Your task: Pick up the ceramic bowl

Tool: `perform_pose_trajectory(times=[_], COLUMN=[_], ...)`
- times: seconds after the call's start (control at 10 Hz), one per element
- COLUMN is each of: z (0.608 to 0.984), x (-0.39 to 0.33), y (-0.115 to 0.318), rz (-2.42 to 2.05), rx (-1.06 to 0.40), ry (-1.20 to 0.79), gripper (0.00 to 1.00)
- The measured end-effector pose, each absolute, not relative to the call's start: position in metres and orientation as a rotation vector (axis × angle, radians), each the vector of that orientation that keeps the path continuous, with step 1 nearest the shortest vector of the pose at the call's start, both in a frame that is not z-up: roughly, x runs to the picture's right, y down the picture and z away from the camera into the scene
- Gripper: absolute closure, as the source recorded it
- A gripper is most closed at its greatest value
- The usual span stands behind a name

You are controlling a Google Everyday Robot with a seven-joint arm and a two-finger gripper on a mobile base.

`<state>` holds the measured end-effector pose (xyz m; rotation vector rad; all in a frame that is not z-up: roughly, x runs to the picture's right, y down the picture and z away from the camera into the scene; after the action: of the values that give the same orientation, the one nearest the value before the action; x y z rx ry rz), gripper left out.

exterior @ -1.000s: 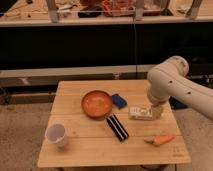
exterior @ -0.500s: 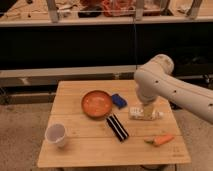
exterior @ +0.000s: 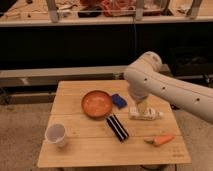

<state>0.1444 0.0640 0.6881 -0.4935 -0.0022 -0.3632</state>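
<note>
The ceramic bowl [exterior: 97,103] is round, shallow and orange-brown. It sits upright on the wooden table [exterior: 80,150], left of centre toward the back. My gripper [exterior: 141,106] hangs at the end of the white arm [exterior: 165,87], which reaches in from the right. It is over the right part of the table, to the right of the bowl and apart from it, high above a white bottle.
A blue object [exterior: 119,100] lies right beside the bowl. A black bar [exterior: 118,127] lies in front of it. A white bottle [exterior: 146,114] lies under the gripper, a carrot [exterior: 161,140] at front right, a white plastic cup [exterior: 55,135] at front left. A dark shelf unit stands behind.
The arm has swung leftward over the table, bringing the gripper closer to the bowl. The objects on the table have not moved.
</note>
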Motion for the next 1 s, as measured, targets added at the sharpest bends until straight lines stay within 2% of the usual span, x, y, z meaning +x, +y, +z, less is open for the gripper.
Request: perform_pose_trajectory(times=[1.0], z=[0.694], x=[0.092], y=[0.043], rz=[-0.622], rx=[-0.443], ry=[-0.085], gripper=[0.2])
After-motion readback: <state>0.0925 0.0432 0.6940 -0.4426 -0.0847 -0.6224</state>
